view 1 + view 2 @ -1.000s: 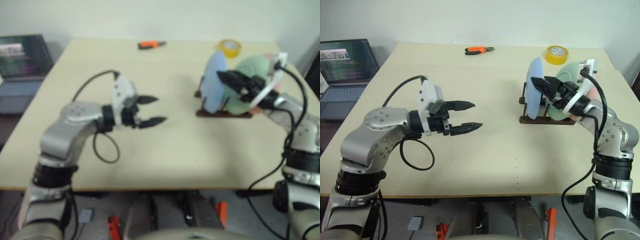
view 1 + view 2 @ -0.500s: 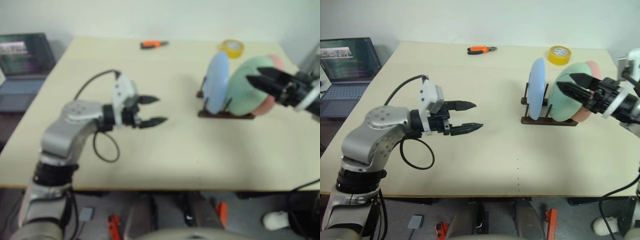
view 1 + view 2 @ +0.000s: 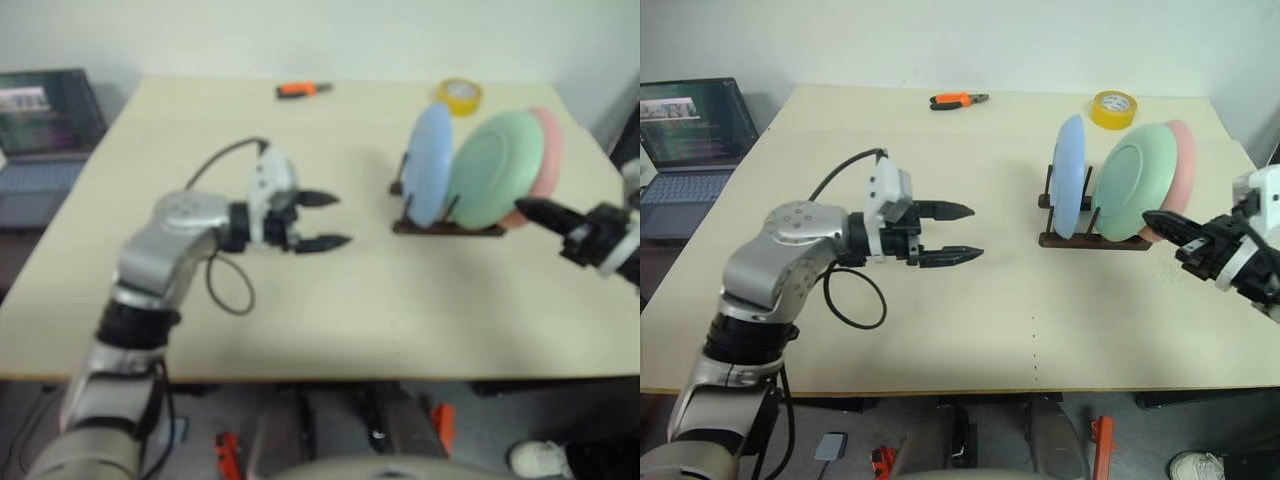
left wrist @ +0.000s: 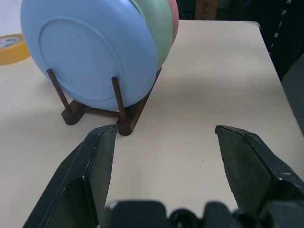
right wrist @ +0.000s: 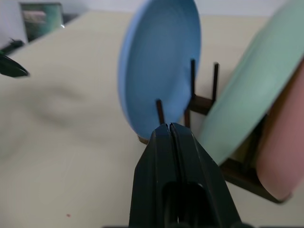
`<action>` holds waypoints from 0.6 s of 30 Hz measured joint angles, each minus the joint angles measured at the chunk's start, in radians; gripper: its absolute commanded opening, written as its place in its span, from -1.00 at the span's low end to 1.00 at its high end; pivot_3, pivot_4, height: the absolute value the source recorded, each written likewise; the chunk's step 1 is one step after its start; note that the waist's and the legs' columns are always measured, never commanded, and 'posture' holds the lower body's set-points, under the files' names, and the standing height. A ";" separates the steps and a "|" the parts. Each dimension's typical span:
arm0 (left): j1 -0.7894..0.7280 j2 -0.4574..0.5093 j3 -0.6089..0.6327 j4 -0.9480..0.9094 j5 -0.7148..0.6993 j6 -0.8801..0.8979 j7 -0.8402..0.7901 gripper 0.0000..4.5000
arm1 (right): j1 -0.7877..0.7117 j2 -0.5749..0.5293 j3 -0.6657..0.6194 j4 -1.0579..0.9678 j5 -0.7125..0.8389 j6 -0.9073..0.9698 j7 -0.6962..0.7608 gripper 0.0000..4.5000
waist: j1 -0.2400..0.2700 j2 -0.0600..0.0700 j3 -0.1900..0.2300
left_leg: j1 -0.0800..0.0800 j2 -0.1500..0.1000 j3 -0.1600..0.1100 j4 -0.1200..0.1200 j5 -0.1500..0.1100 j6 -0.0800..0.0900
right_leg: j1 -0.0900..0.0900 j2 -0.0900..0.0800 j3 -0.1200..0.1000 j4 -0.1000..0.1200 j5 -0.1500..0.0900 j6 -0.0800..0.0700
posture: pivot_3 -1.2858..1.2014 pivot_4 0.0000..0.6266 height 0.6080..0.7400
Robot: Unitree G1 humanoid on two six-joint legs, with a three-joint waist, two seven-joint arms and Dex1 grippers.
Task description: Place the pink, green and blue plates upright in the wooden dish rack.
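Green plate (image 3: 1133, 181) is leaning on the pink plate (image 3: 1182, 161); right gripper (image 3: 1168, 226), jaws pressed together, risks nudging them; left gripper (image 3: 958, 234) jaws spread.

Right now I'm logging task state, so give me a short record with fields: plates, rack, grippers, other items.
plates: blue plate, green plate, pink plate all on edge in the rack
rack: wooden rack, on table
left gripper: open, empty
right gripper: shut, empty, beside the rack
other: tape roll, orange pliers, laptop
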 measured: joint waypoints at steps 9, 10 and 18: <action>-0.005 -0.002 -0.001 0.000 0.007 -0.001 -0.006 0.62 | 0.009 0.010 0.065 0.011 -0.079 -0.001 -0.040 -0.99 | 0.000 0.000 0.000 | 0.000 0.000 0.000 0.000 0.000 0.000 | 0.000 0.000 0.000 0.000 0.000 0.000 | 0.03 -0.52 1.00; -0.005 -0.003 -0.001 0.000 0.008 -0.001 -0.006 0.62 | 0.003 0.012 0.078 0.014 -0.092 -0.003 -0.046 -0.99 | -0.001 0.000 0.000 | 0.000 0.000 0.000 0.000 0.000 0.000 | 0.000 0.000 0.000 0.000 0.000 0.000 | 0.03 -0.52 1.00; 0.002 -0.002 -0.001 -0.009 0.007 0.004 0.000 0.62 | -0.064 0.049 0.164 0.076 -0.190 -0.026 -0.085 -0.99 | 0.001 0.000 0.000 | 0.000 0.000 0.000 0.000 0.000 0.000 | 0.000 0.000 0.000 0.000 0.000 0.000 | 0.03 -0.52 1.00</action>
